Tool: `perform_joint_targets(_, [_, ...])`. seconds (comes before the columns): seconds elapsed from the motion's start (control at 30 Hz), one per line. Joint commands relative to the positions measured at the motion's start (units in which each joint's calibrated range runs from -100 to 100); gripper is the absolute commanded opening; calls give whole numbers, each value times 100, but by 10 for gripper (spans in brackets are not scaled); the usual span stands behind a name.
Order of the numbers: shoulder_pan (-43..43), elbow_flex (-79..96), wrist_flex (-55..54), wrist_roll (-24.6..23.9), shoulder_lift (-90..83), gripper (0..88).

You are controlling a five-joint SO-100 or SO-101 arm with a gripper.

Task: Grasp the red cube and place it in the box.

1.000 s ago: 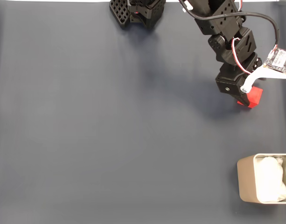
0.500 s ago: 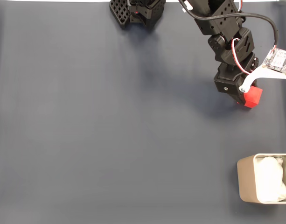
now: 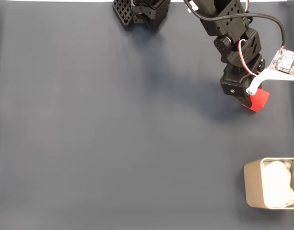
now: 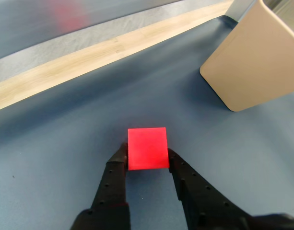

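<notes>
The gripper [image 4: 147, 157] clamps the red cube [image 4: 147, 148] between its two black fingers [image 4: 116, 168], one pressed to each side face, as the wrist view shows from just behind the fingertips. The cube's near face is square to the camera, and its lower edge sits between the finger ends above the dark blue mat [image 4: 65, 158].

The fixed view, looking down from above, gives what the wrist view cannot: the arm [image 3: 230, 33] reaching in from the top edge, the cube [image 3: 258, 99] poking out at the lower right of the gripper [image 3: 250, 101], whose fingers are mostly hidden there under the black wrist housing. A white bracket [image 3: 260, 79] carrying a small circuit board [image 3: 286, 61] juts out beside the cube, and a red-and-white wire [image 3: 243, 55] loops along the wrist.

The box [image 3: 254, 188] stands well apart from the cube at the lower right corner of the fixed view, cut off by the frame, with white padding [image 3: 278, 184] inside. The wrist view shows the box's [image 4: 254, 57] beige outer wall and rounded corner at upper right, beyond the cube, its inside mostly out of sight. A light wood strip [image 4: 89, 57] runs past the mat's far edge. A black lattice part [image 3: 123, 12] rests at the top of the fixed view, left of the arm's base.
</notes>
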Motion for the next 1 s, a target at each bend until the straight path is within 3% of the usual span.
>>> perform_joint_targets(0.0, [31, -326, -49, 29, -221, 141])
perform_joint_targets(0.53, [52, -418, 25, 24, -359, 122])
perform_joint_targets(0.97, [486, -1129, 1238, -230, -1417, 118])
